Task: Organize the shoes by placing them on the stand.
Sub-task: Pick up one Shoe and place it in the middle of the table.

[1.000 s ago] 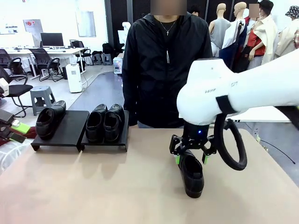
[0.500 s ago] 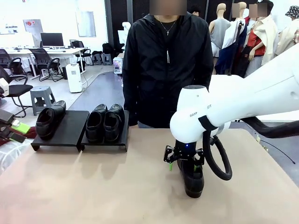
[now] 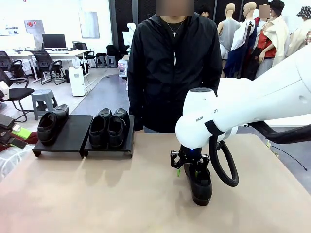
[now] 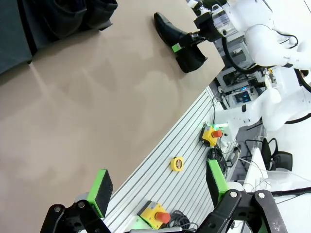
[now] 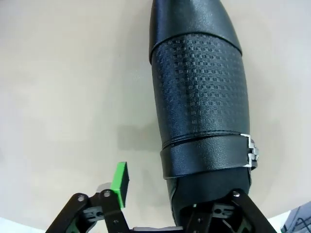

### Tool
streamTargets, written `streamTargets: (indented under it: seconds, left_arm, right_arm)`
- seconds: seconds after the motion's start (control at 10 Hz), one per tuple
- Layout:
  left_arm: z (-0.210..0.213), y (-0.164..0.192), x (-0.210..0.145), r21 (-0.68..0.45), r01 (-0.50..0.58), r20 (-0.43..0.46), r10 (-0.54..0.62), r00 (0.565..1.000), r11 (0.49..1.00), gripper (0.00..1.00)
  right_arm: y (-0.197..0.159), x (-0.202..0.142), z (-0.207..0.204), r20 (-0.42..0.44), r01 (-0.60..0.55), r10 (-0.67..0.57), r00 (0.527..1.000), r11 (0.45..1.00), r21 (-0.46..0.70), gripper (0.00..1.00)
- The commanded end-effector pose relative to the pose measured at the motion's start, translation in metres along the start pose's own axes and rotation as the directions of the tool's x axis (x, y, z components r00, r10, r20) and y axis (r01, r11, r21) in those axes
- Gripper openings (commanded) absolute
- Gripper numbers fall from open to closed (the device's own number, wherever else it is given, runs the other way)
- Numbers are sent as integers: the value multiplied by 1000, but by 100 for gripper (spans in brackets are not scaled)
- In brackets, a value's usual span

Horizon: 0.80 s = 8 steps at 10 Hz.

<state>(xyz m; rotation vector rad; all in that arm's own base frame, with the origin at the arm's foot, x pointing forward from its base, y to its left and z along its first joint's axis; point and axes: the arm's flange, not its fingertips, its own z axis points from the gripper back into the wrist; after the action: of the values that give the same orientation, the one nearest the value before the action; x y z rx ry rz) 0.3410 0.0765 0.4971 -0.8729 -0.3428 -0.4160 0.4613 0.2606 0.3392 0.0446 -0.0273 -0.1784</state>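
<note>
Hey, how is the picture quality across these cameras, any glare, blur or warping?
Front view: sharp, evenly lit, soft shadows under the stand and the loose shoe. Left wrist view: tilted, wide-angle bending at the table edge, bright background. Right wrist view: the shoe's embossed upper is crisp, with a faint shadow on the table.

A person in a black zipped jacket (image 3: 172,68) stands at the far edge of the tan, matte-topped table (image 3: 97,194), with a thin necklace with a small pendant (image 3: 174,30) at the collar. Behind, to the left, are a grey plastic stool (image 3: 44,102), black office chairs (image 3: 29,65), a dark computer monitor (image 3: 54,41) on a white desk, and a white boxy floor appliance (image 3: 77,80). In the left wrist view, two yellow boxes with red push buttons (image 4: 212,135) and a small yellow round tape measure (image 4: 177,164) lie on a ribbed aluminium rail surface (image 4: 160,170) beside the table's edge.
</note>
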Motion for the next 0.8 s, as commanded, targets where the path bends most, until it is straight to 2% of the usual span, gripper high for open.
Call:
streamTargets:
  seconds: [0.0, 0.3, 0.7]
  left_arm:
    - [2, 1, -2, -5, 20, -4, -20, 1000, 1000, 100]
    - [2, 1, -2, -5, 20, -4, -20, 1000, 1000, 100]
    - [2, 1, -2, -5, 20, -4, -20, 1000, 1000, 100]
  right_arm:
    - [1, -2, -4, 39, 43, -41, 998, 997, -56, 0]
    - [0, -3, 7, 37, 22, -20, 999, 998, -62, 0]
    - [-16, -26, 55, 84, 34, -28, 996, 997, -71, 0]
